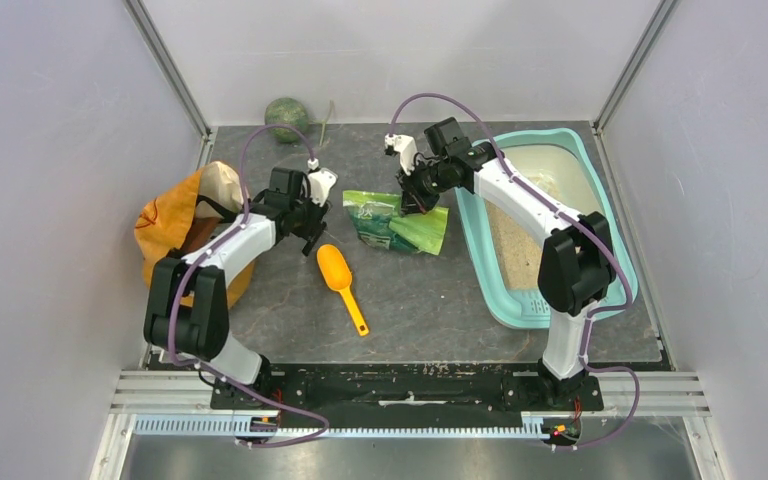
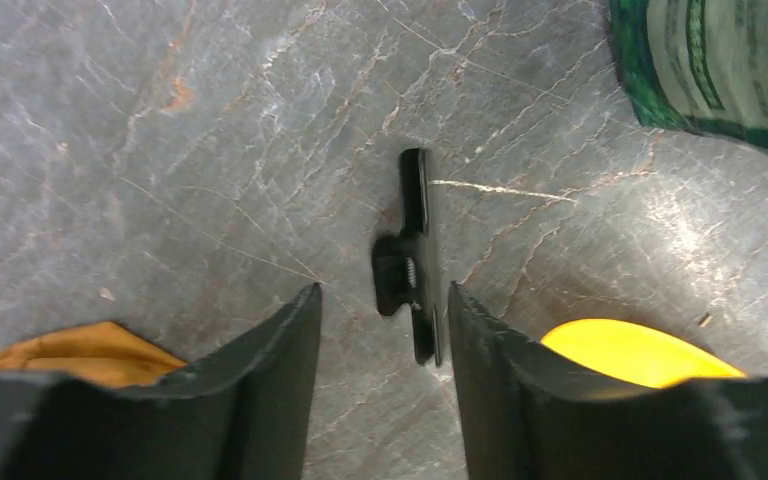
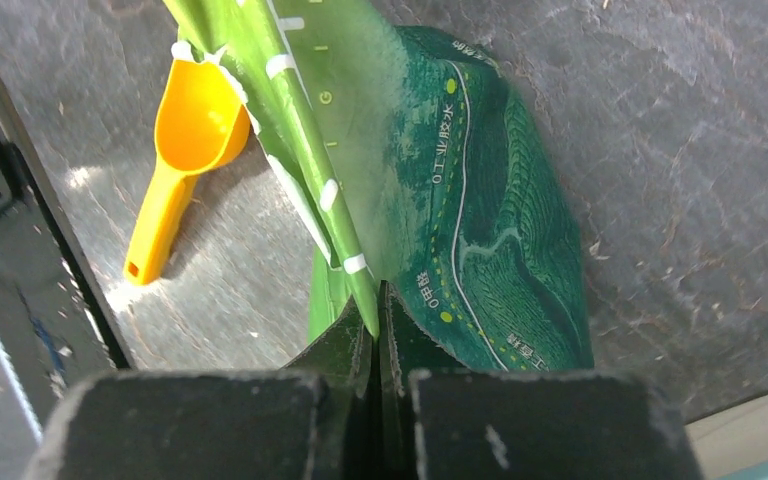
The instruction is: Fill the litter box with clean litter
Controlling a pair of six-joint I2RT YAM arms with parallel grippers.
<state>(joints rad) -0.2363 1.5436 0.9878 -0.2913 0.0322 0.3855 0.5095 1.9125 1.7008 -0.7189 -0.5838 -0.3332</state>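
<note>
The light-teal litter box (image 1: pixel 480 262) stands at the right with pale clean litter (image 1: pixel 513 245) on its floor. A green printed pouch (image 1: pixel 397 222) lies left of it. My right gripper (image 1: pixel 418 200) is shut on the pouch's light-green edge, which the right wrist view shows pinched between the fingertips (image 3: pixel 377 300) with the pouch (image 3: pixel 470 210) hanging beyond. My left gripper (image 1: pixel 312 228) hovers over the table. Its jaws stand apart in the left wrist view (image 2: pixel 385 300). A small black clip (image 2: pixel 415 255) is in the air just past them, close to the right finger.
An orange scoop (image 1: pixel 340 280) lies mid-table between the arms, also in the wrist views (image 2: pixel 635 350) (image 3: pixel 185 140). An orange sack (image 1: pixel 175 225) sits at the left under the left arm. A green ball (image 1: pixel 287 118) rests at the back wall. White walls enclose the table.
</note>
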